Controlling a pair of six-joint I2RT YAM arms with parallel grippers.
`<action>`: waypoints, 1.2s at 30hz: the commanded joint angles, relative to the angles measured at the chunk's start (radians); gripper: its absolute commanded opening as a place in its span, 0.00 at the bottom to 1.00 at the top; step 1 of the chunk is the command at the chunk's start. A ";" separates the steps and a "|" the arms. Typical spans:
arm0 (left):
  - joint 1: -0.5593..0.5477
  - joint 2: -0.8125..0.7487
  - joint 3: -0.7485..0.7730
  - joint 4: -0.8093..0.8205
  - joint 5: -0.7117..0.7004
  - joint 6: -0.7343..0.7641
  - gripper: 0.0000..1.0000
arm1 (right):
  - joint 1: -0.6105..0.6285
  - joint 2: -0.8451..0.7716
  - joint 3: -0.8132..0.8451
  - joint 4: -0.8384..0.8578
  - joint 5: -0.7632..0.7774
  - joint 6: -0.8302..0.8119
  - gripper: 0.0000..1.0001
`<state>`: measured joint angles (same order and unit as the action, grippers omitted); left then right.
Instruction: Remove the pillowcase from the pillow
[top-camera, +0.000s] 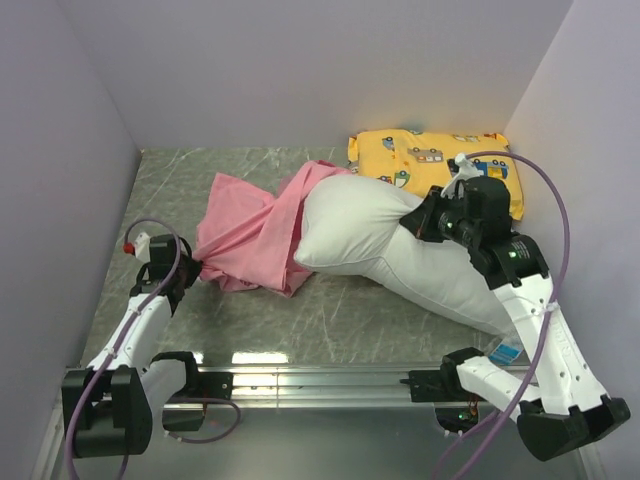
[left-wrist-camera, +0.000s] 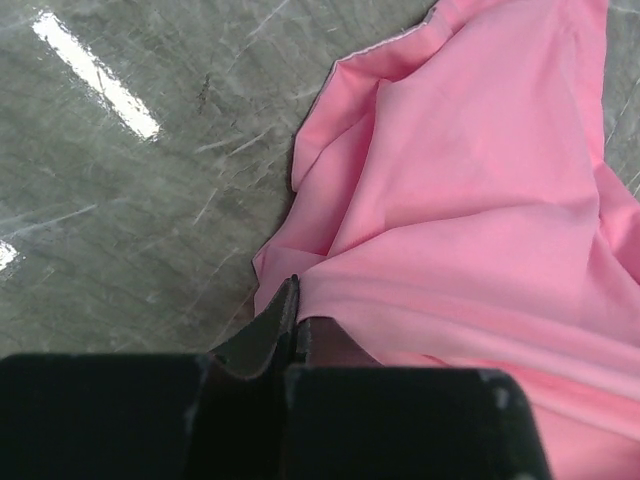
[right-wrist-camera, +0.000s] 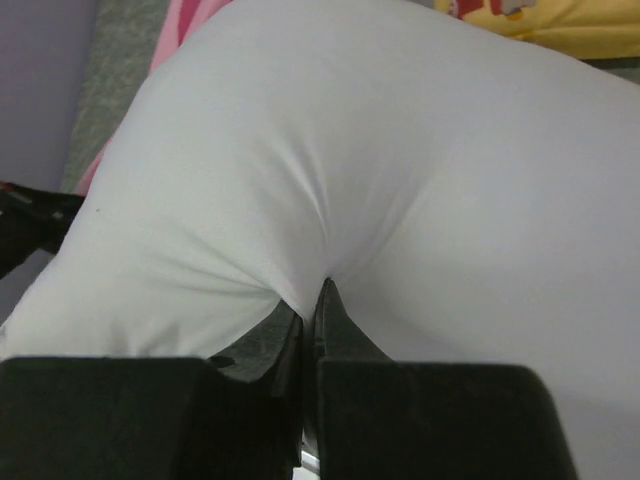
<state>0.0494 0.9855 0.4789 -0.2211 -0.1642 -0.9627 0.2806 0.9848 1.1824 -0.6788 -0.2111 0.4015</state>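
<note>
The pink pillowcase (top-camera: 245, 235) lies crumpled on the table's left half, its plain matte side (left-wrist-camera: 470, 200) showing. Its right end lies under the upper-left tip of the white pillow (top-camera: 370, 235), which stretches diagonally toward the near right, bare. My left gripper (top-camera: 193, 270) is shut on the pillowcase's bunched left corner; the cloth runs out from between the closed jaws (left-wrist-camera: 297, 305). My right gripper (top-camera: 418, 222) is shut on a pinch of the pillow's white cover (right-wrist-camera: 350, 150), which puckers at the fingertips (right-wrist-camera: 320, 300). A small blue tag (top-camera: 507, 352) shows at the pillow's near end.
A yellow vehicle-print pillow (top-camera: 430, 155) lies at the back right, just behind the right arm and touching the white pillow. Plain walls close in on the left, back and right. The grey marble tabletop (top-camera: 330, 315) ends at a metal rail (top-camera: 320, 380) along the front.
</note>
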 joint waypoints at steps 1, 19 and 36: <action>0.007 0.021 0.046 0.042 -0.011 0.016 0.01 | -0.003 -0.106 0.149 0.140 -0.209 0.072 0.00; 0.006 0.146 0.053 0.118 0.011 0.001 0.01 | -0.004 -0.141 0.462 0.108 -0.489 0.171 0.00; -0.002 0.001 0.019 0.102 0.080 0.059 0.24 | 0.037 0.008 0.448 0.189 -0.148 0.086 0.00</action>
<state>0.0517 1.0576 0.4820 -0.1215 -0.1257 -0.9413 0.2909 0.9562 1.6382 -0.7162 -0.5369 0.5228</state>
